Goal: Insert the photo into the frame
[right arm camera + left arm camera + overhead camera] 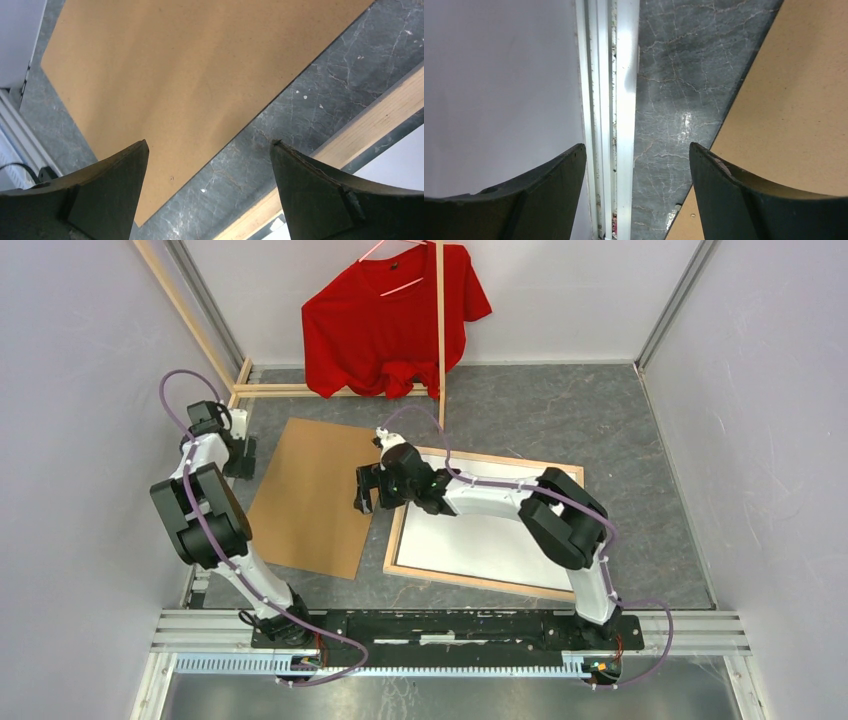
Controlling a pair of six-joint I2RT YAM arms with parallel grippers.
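The frame (470, 581) lies flat on the grey floor right of centre, pale wood side up; its left rail (370, 125) shows in the right wrist view. Inside it lies a white sheet (480, 535), apparently the photo's plain back; no print shows. My right gripper (368, 498) hangs open over the strip of floor between the frame's left rail and a brown cardboard sheet (315, 495), with nothing between its fingers (210, 142). My left gripper (240, 455) is open by the cardboard's far left edge (794, 100), next to the left wall, its fingers (638, 146) empty.
A red T-shirt (390, 315) hangs from a wooden clothes rack (440, 335) at the back, whose base pole (300, 390) lies on the floor. A white wall rail (626, 100) runs close beside the left gripper. Walls close in both sides.
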